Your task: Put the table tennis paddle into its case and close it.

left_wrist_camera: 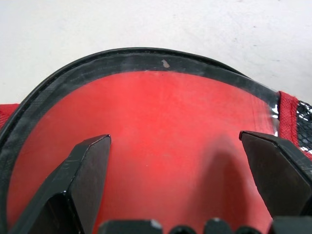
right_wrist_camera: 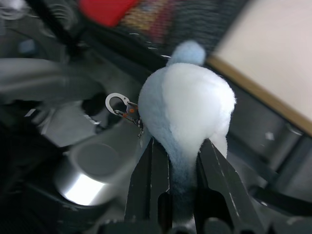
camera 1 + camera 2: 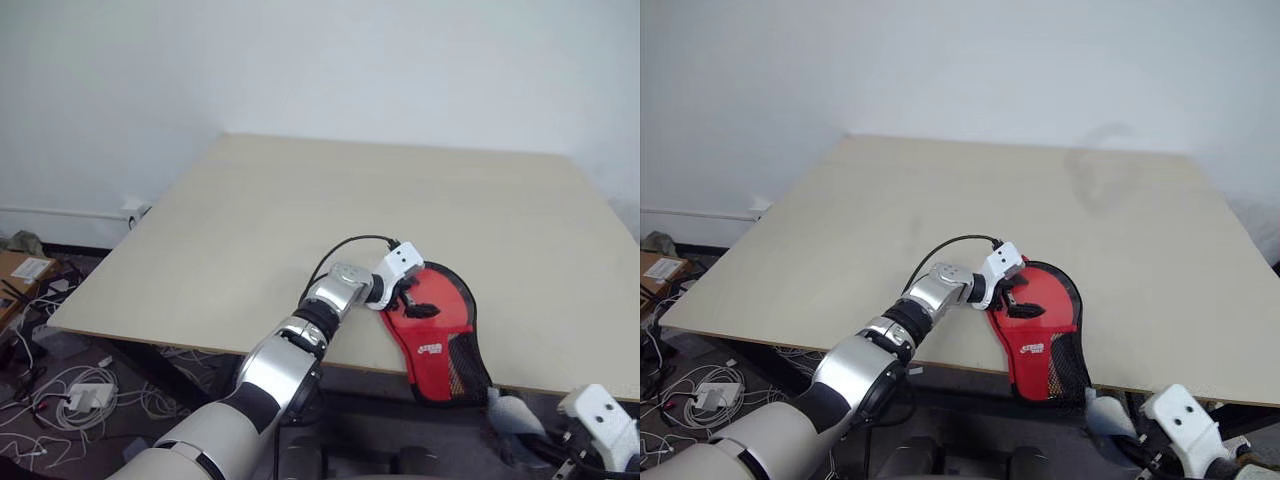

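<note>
The case point(image 3: 440, 335) lies red side up at the table's front edge, black zip edging around it. Its mesh handle end point(image 3: 462, 372) pokes over the edge. My left gripper point(image 1: 175, 141) is open over the case's round part, one black finger point(image 1: 80, 168) on each side of the red face point(image 1: 161, 122); whether they touch it I cannot tell. The table tennis paddle is in the case, showing through its clear window. Below the table edge, my right gripper point(image 2: 178, 146) is shut on a whitish fluffy ball point(image 2: 187, 102) with a small metal clasp point(image 2: 117, 103) beside it.
The light wooden table point(image 3: 400, 210) stretches bare behind the case to a white wall. Cables and a white power adapter point(image 3: 85, 397) lie on the floor at the left, next to a cardboard box point(image 3: 18, 275).
</note>
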You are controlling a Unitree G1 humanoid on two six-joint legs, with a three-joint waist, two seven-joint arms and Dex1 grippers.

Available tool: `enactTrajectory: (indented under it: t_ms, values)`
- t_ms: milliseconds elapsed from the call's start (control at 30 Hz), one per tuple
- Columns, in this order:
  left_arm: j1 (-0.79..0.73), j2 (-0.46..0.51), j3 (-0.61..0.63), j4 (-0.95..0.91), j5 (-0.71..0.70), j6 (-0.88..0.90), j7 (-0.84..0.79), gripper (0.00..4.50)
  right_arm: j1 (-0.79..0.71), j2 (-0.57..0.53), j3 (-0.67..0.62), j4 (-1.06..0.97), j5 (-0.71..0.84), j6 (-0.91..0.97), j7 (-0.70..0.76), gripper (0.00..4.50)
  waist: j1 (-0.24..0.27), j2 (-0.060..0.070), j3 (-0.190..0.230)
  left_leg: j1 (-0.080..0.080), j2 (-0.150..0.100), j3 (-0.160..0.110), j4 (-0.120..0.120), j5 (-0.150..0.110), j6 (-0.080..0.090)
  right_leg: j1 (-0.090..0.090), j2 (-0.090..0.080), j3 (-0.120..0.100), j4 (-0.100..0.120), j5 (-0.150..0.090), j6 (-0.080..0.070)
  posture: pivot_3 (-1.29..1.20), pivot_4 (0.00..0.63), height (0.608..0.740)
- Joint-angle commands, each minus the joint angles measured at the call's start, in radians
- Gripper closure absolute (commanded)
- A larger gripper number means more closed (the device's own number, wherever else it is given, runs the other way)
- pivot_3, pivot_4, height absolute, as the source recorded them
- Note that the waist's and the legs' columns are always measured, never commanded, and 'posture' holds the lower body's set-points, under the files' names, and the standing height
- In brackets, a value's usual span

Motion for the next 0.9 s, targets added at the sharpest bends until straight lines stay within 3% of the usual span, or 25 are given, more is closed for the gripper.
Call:
enactTrajectory:
  t_ms: [33,333,533,633,900]
  values:
    - [0.006,-0.008,-0.010,0.063,0.031,0.041,0.019,0.00,-0.072,0.002,0.102,-0.040,0.014,0.020,-0.039,4.38,-0.001,-0.003,0.000,0.000,0.000,0.000,0.000,0.000,0.000,0.000,0.000,0.000,0.000,0.000,0.000,0.00,0.000,0.740]
    - [0.013,0.000,-0.027,0.064,0.046,0.049,0.006,0.00,-0.237,0.003,0.299,-0.084,0.051,0.053,-0.087,4.40,-0.006,-0.007,-0.001,0.002,0.000,0.001,0.001,0.000,0.000,0.001,-0.002,-0.002,0.001,0.000,0.000,0.00,0.000,0.740]
    - [0.008,0.000,-0.028,0.067,0.054,0.050,0.003,0.00,-0.212,-0.016,0.286,-0.098,0.063,0.062,-0.096,4.40,-0.005,-0.008,-0.001,0.002,0.000,0.001,0.001,0.000,0.000,0.001,-0.002,-0.002,0.001,0.001,0.000,0.00,0.000,0.740]
    - [0.007,-0.003,-0.026,0.069,0.058,0.049,0.002,0.00,-0.182,-0.017,0.205,-0.105,0.183,0.056,-0.109,3.45,-0.005,-0.008,-0.001,0.002,0.000,0.001,0.000,0.000,0.000,0.001,-0.002,-0.002,0.001,0.001,0.000,0.00,0.000,0.740]
    - [0.010,-0.016,-0.025,0.075,0.068,0.041,0.007,0.00,-0.130,-0.215,0.115,-0.105,0.488,-0.072,-0.258,0.60,-0.004,-0.011,0.000,0.002,0.000,0.002,0.001,0.000,0.000,0.001,-0.003,-0.002,0.001,0.000,0.000,0.00,0.000,0.740]
